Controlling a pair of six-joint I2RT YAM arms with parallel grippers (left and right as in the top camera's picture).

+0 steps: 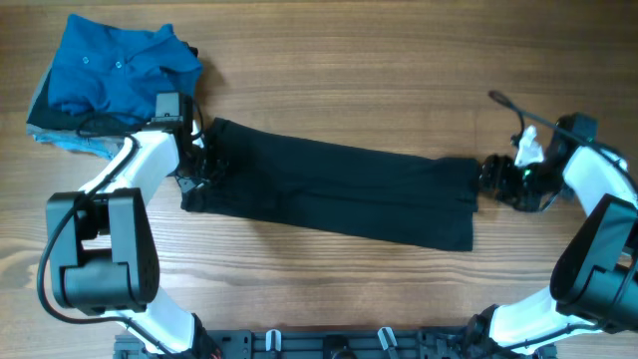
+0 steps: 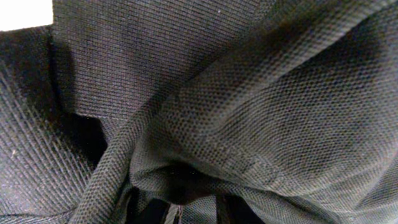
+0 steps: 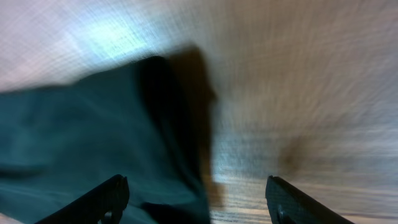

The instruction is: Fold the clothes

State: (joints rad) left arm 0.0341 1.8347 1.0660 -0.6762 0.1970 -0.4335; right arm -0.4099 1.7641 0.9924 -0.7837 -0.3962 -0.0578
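The clothes point(image 1: 329, 189), a black shirt, lie folded into a long band across the middle of the wooden table. My left gripper point(image 1: 202, 163) is down on the band's left end. In the left wrist view black knit fabric point(image 2: 249, 93) fills the frame and drapes over the fingers. Only their dark tips show at the bottom, a little apart, with cloth between them point(image 2: 193, 214). My right gripper point(image 1: 490, 179) is at the band's right end. Its fingers stand wide apart point(image 3: 196, 193), low over the table, straddling the shirt's edge point(image 3: 74, 137) without pinching it.
A blue buttoned polo shirt point(image 1: 120, 65) sits at the back left on grey and light-blue garments point(image 1: 60, 135), close behind my left arm. Bare wood point(image 1: 349, 80) lies behind and in front of the band. A black rail point(image 1: 329, 344) runs along the front edge.
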